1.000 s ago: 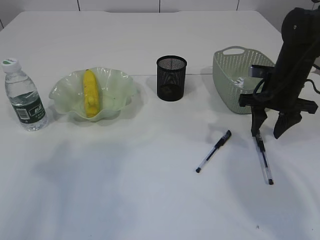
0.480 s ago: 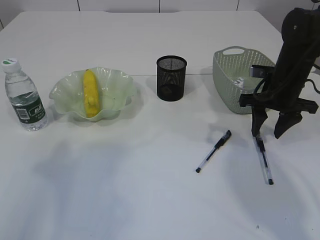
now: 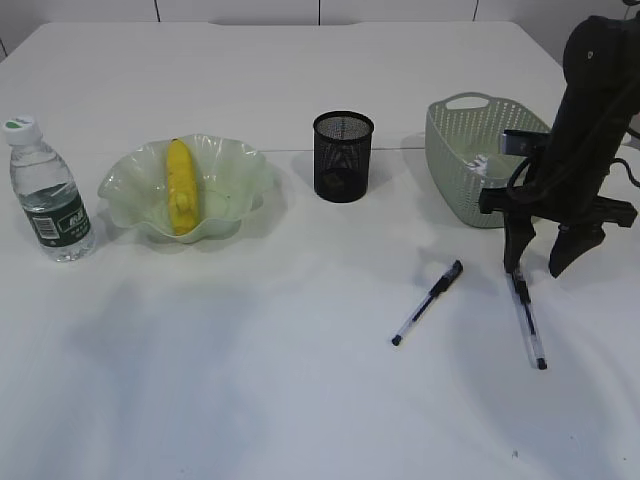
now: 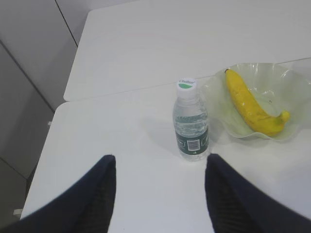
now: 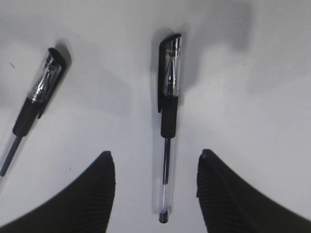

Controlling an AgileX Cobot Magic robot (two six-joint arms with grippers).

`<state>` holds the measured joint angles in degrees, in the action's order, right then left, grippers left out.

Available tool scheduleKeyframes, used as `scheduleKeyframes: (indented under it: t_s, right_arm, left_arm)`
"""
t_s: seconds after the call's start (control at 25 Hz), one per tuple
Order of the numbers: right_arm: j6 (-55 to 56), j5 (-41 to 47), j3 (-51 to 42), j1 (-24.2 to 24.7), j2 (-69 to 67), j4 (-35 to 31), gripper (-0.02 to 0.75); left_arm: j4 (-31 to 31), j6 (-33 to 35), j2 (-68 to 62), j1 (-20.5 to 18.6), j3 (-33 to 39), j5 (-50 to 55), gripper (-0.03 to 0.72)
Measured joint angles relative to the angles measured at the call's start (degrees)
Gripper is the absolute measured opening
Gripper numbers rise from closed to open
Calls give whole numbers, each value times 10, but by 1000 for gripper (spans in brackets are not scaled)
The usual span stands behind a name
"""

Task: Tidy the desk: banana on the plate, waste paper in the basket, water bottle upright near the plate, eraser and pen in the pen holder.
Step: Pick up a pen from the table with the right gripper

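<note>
The yellow banana lies in the pale green plate. The water bottle stands upright left of the plate. The black mesh pen holder stands mid-table. Two pens lie on the table, one in the middle and one on the right. My right gripper is open and points down over the right pen's cap end. In the right wrist view that pen lies between the open fingers, untouched. My left gripper is open and empty, high above the table. No eraser is visible.
The green woven basket stands just behind my right arm, with a pale scrap showing inside. The second pen lies to the left in the right wrist view. The left table edge is close to the bottle.
</note>
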<state>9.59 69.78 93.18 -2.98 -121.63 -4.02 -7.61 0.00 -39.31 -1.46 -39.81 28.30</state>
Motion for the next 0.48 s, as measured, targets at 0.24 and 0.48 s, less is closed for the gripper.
scheduleKeyframes:
  t_s: [0.24,0.48]
  right_arm:
    - [0,0,0,0,0,0,405]
    - [3,0,0,0,0,1,406]
  left_arm:
    - [0,0,0,0,0,0,412]
    - [16,0,0,0,0,0,412]
